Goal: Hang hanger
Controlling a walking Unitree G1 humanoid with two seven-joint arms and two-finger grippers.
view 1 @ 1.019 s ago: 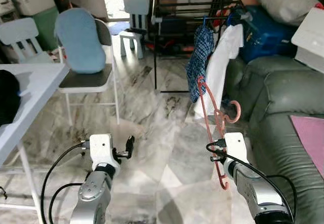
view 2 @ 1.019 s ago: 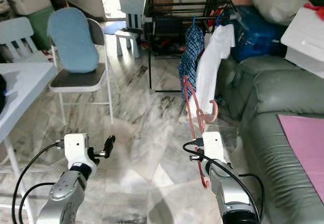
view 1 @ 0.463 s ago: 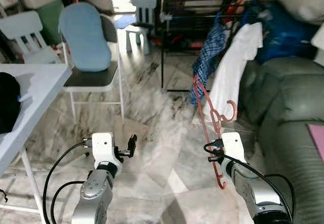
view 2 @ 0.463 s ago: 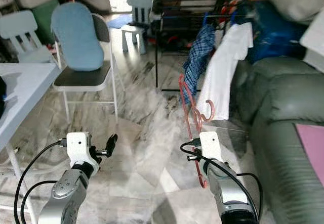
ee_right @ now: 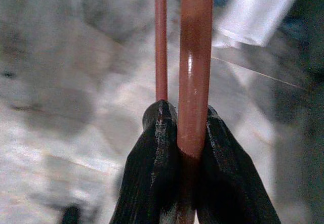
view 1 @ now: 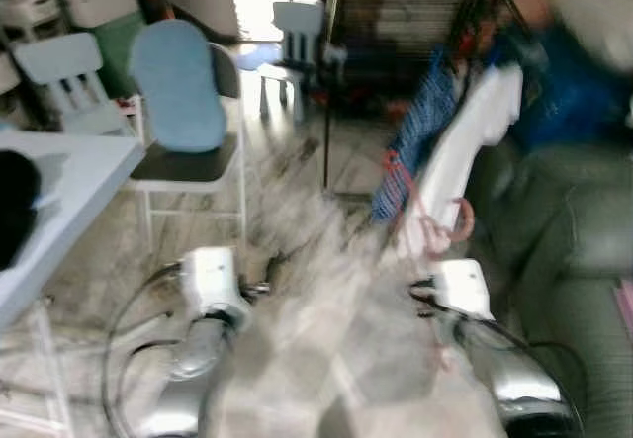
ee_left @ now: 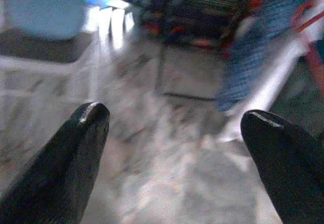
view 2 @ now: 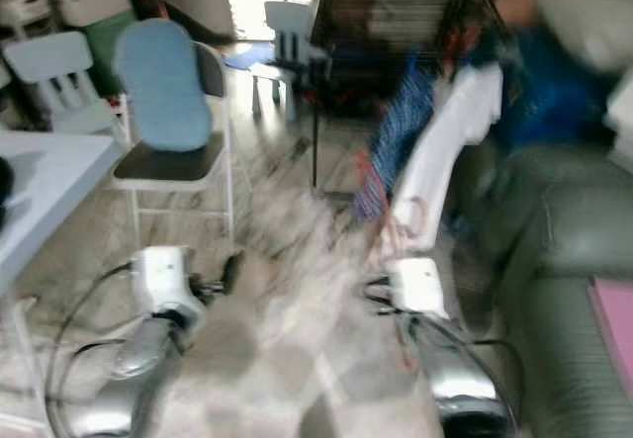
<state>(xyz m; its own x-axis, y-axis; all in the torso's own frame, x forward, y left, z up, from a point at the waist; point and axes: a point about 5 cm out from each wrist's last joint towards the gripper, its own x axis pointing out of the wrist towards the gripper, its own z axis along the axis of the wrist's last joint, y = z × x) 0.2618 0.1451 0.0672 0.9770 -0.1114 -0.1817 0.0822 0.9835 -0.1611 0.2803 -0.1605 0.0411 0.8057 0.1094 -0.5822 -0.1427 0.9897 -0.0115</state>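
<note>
Head views are motion-blurred, so the rack [view 1: 415, 23] and the clothes [view 2: 435, 151] on it are smeared and the hanger's hook is hard to make out. The red hanger [ee_right: 195, 67] is thin and glossy, pinched upright in the right gripper [ee_right: 185, 133] before the sofa [view 1: 564, 250]; left gripper [ee_left: 174, 128] spread, holding nothing. Against a second ago, the camera has shifted and the rack looks closer; grip unchanged.
</note>
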